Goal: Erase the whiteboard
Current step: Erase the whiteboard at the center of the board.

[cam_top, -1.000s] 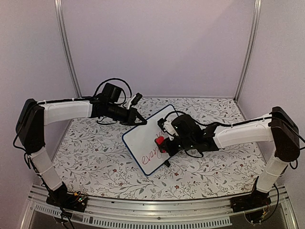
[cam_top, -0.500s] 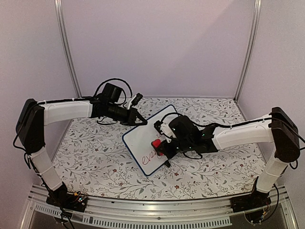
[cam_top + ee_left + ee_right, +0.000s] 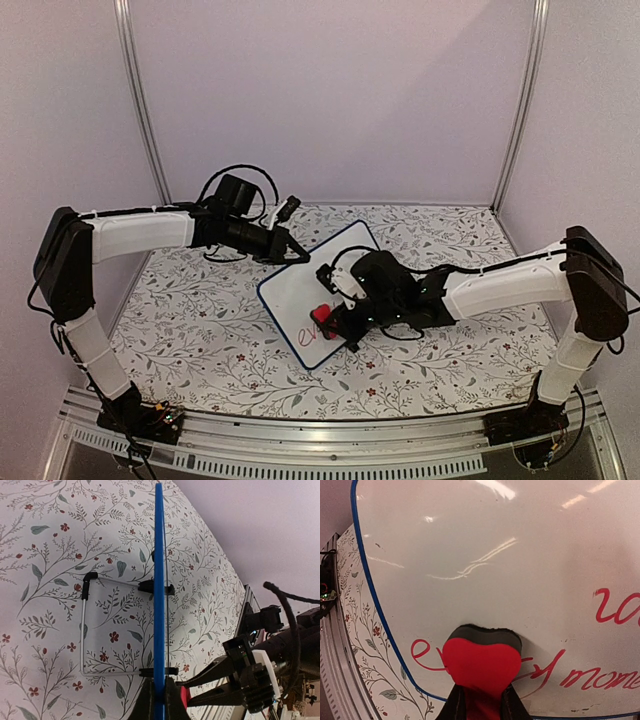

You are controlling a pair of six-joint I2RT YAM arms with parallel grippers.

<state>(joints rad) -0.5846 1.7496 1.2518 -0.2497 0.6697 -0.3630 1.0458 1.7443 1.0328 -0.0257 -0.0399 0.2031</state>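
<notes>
Covering some red writing on whiteboard, eraser clamped in right end effector

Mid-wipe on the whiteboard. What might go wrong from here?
1. The left gripper pinches only the whiteboard's thin frame at one spot; pressure from the eraser may pivot it.
2. The eraser sits near the board's near edge; a longer stroke may run off.
3. Red writing beside the eraser could be missed.

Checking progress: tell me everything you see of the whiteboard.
The whiteboard is glossy white with a thin blue frame and rounded corners, a wire stand behind it. It sits angled mid-table. Red handwriting runs along its near edge. The left tool clamps its far edge; the red eraser presses on the writing.
</notes>
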